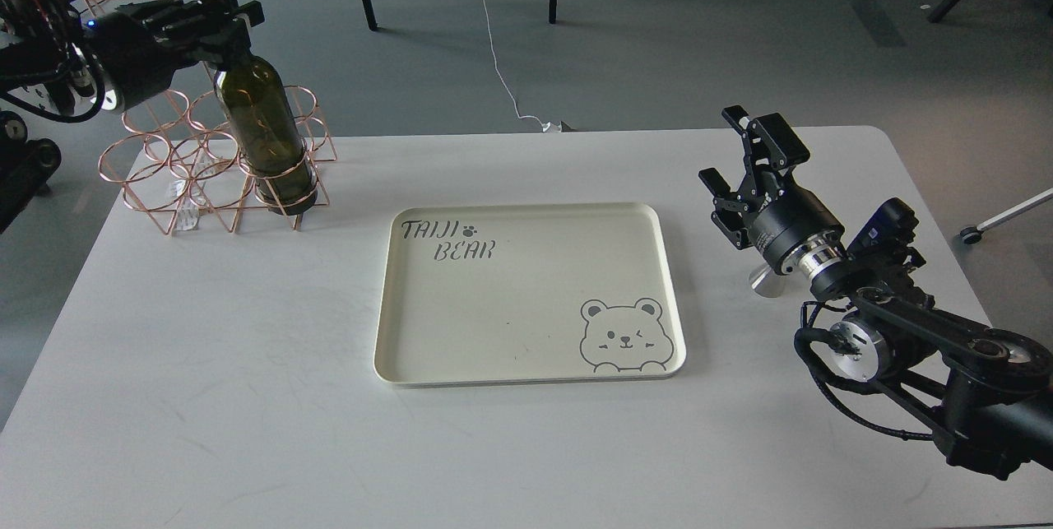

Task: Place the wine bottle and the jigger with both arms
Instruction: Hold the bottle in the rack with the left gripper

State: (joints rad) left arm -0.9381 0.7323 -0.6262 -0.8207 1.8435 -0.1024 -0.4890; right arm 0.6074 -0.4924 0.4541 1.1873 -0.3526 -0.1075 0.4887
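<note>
The white table [206, 364] carried a cream tray [526, 377] at its centre, printed with a bear and lettering, its surface bare. At the far left corner stood a copper wire rack [156, 167], and the wine bottle [263, 122] sat upright in one of its front rings. The left gripper [220, 17] was closed around the bottle's neck just below the lip — a sound place to take it, since smooth glass is slippery and breakable, and the heavy body would hang below the grip. The right gripper [744, 163] hovered with its fingers spread and nothing between them. The jigger [767, 282] lay mostly hidden behind that wrist — only a bright steel edge showed. Light, rigid and polished, it would probably be best pinched at its narrow waist.
</note>
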